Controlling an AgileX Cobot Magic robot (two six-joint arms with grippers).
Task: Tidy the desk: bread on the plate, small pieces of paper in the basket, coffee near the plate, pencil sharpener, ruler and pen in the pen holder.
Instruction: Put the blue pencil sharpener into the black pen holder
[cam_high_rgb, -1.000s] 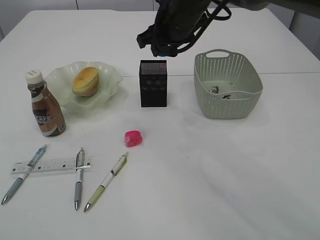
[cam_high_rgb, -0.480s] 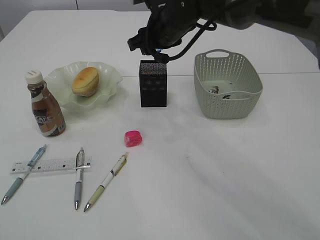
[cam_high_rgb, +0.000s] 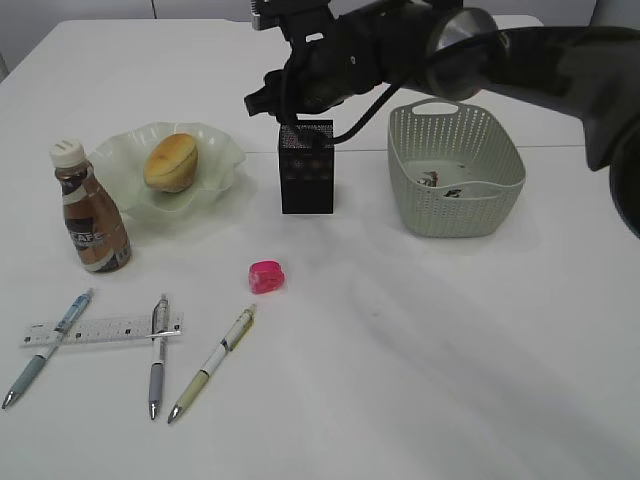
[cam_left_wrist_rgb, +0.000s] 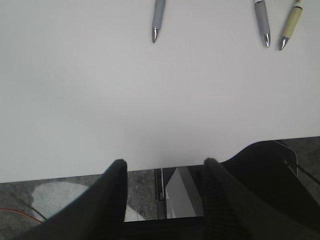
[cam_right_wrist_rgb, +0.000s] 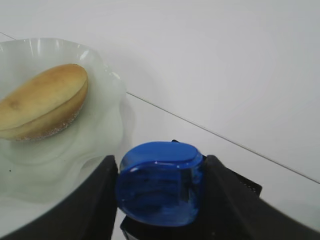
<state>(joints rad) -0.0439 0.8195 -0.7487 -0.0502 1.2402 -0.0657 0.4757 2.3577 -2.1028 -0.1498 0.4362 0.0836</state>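
Since the earlier frames the right arm has swung leftward and lower, so its claw (cam_right_wrist_rgb: 159, 197) now hangs directly over the pen holder (cam_high_rgb: 306, 167), clamped on a blue pencil sharpener (cam_right_wrist_rgb: 160, 183) held just above the holder's open mouth.

At the far left of the tabletop (cam_high_rgb: 450, 340), the coffee (cam_high_rgb: 89, 210) stands upright just beside the plate (cam_high_rgb: 215, 165), and the bread (cam_high_rgb: 171, 162) lies on that plate. In front of the bottle, the ruler (cam_high_rgb: 100, 331) lies flat with a blue-grey pen (cam_high_rgb: 47, 348) crossing its left end and a grey pen (cam_high_rgb: 158, 355) crossing its right end; a cream pen (cam_high_rgb: 212, 364) lies at a slant just to the right. A pink pencil sharpener (cam_high_rgb: 267, 276) sits alone between the pens and the pen holder. To the right, the basket (cam_high_rgb: 455, 170) holds the small pieces of paper (cam_high_rgb: 440, 184) on its floor.

The left claw (cam_left_wrist_rgb: 165, 167) hangs at the near edge of the tabletop, its jaws apart and empty, with three pen tips beyond it.
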